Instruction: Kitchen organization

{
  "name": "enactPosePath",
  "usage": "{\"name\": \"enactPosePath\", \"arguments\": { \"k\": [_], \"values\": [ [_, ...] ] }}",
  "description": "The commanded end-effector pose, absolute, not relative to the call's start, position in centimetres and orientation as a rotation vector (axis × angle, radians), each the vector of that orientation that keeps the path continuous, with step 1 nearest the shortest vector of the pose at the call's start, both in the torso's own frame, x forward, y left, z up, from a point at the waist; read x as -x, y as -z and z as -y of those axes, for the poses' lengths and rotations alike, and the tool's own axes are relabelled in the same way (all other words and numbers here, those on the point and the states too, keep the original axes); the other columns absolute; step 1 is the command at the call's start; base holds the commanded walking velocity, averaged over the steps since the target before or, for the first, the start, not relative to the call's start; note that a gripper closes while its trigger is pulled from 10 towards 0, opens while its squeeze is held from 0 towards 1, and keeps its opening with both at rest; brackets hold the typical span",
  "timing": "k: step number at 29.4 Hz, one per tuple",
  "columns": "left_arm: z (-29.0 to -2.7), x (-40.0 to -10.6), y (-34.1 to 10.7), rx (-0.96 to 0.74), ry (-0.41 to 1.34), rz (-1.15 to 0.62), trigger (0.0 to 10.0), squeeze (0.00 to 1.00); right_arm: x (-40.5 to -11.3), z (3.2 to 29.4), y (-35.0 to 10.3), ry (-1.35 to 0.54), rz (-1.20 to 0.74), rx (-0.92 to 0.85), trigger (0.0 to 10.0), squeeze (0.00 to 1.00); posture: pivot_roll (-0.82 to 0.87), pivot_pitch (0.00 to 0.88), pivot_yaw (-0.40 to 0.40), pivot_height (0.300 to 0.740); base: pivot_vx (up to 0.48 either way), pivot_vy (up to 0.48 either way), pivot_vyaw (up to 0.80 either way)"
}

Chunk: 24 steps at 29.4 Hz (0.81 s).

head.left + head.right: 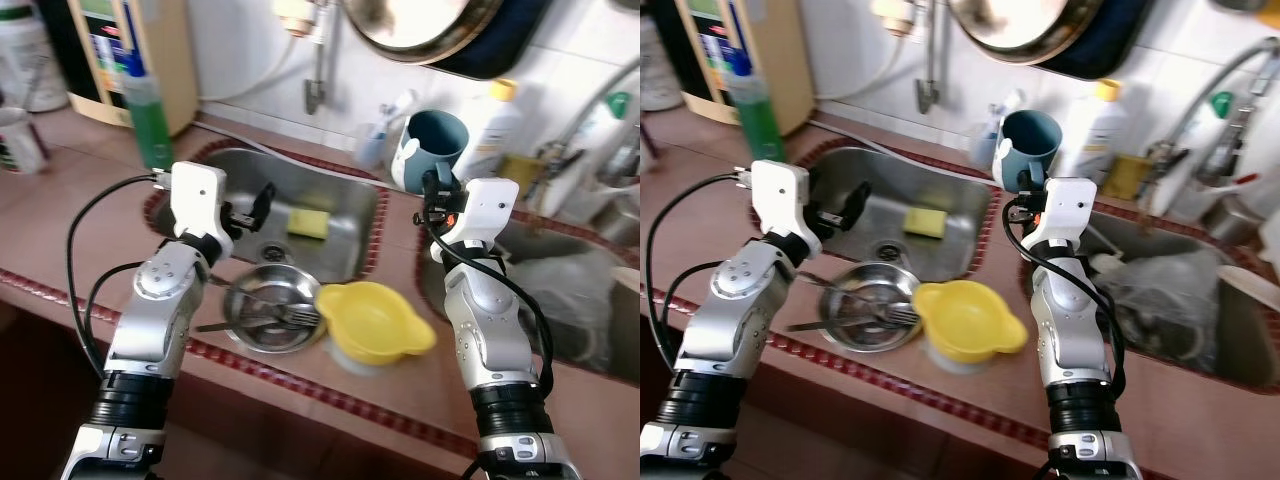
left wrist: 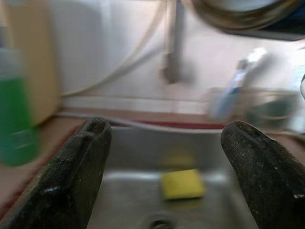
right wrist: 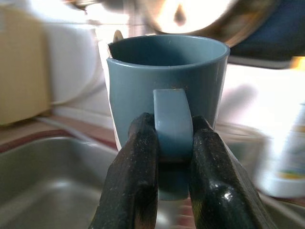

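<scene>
My right gripper is shut on the handle of a blue mug, holding it upright in the air above the counter strip between the two sinks. The mug looks empty. My left gripper stands open over the near edge of the left sink, with nothing between its fingers. A yellow sponge lies on the sink floor beyond it. A steel bowl with a fork sits on the front counter, next to a yellow bowl.
A green bottle stands at the back left. A white bottle and a tap are against the tiled wall. The right sink holds dishes and clear plastic. A large pan hangs above.
</scene>
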<state>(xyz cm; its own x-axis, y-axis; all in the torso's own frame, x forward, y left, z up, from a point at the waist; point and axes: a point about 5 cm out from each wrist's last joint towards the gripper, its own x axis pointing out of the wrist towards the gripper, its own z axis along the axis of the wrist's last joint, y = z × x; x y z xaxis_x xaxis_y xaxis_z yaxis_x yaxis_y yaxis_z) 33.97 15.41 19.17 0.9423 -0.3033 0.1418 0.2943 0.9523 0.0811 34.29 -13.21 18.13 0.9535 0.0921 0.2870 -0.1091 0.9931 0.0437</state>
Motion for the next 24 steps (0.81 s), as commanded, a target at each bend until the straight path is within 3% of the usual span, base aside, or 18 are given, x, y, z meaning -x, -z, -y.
{"name": "enactPosePath", "arguments": {
  "k": [1, 8, 24],
  "values": [
    [-15.0, -34.0, -19.5, -0.069, 0.320, 0.167, 10.0, 0.00, -34.2, 13.3, -18.8, -0.102, 0.325, -0.035, 10.0, 0.00, 0.16, 0.000, -0.098, 0.740, 0.000, 0.476, 0.00],
    [-14.7, -34.0, -19.4, -0.075, 0.334, 0.177, 10.0, 0.00, -34.2, 13.4, -18.7, -0.097, 0.322, -0.016, 10.0, 0.00, 0.16, 0.000, -0.105, 0.740, 0.000, 0.466, 0.00],
    [-13.6, -32.9, -19.4, -0.117, 0.438, 0.227, 10.0, 0.00, -34.1, 13.3, -18.2, -0.096, 0.307, -0.009, 10.0, 0.00, 0.17, 0.000, -0.111, 0.740, 0.000, 0.000, 0.00]
  ]
}}
